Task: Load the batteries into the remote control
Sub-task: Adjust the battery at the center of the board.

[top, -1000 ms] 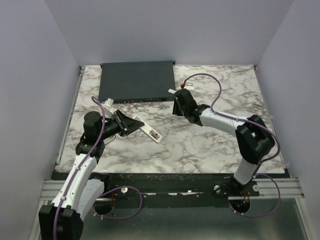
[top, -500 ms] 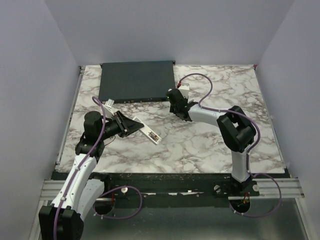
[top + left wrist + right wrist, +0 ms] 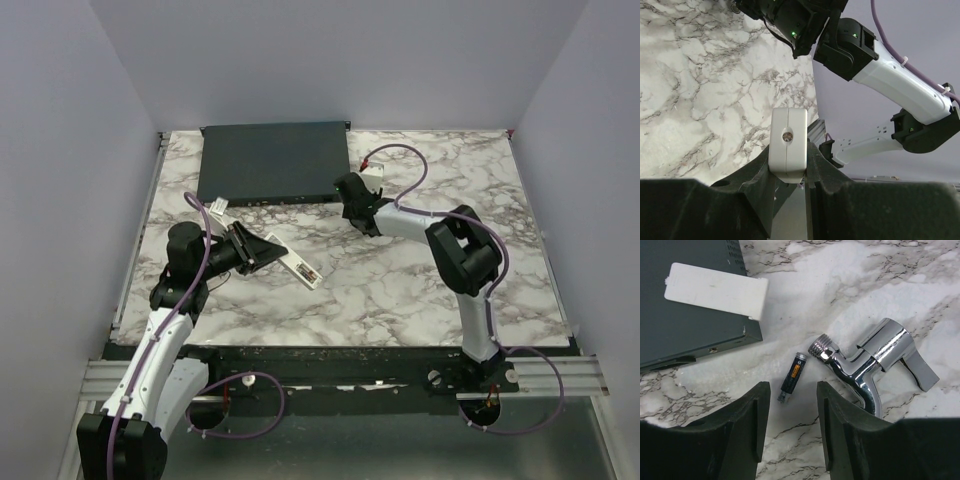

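The white remote control (image 3: 296, 264) is clamped at one end in my shut left gripper (image 3: 256, 250) and juts out over the marble; in the left wrist view its white end (image 3: 787, 142) sits tight between the black fingers (image 3: 752, 185). One battery (image 3: 791, 376), a slim dark cylinder with an orange label, lies on the marble between and just ahead of the tips of my open right gripper (image 3: 792, 390), untouched. That right gripper (image 3: 350, 192) hovers at the dark box's near right corner. The remote's white back cover (image 3: 715, 290) rests on the box.
A chrome tap (image 3: 875, 360) lies right of the battery, its threaded end almost touching it. The large flat dark-grey box (image 3: 272, 162) sits at the back of the marble table (image 3: 400, 290), and its corner (image 3: 747, 332) is close on the battery's left.
My right arm has come down by the box's corner, and its jaws have widened a little. The left gripper and the remote have not moved.
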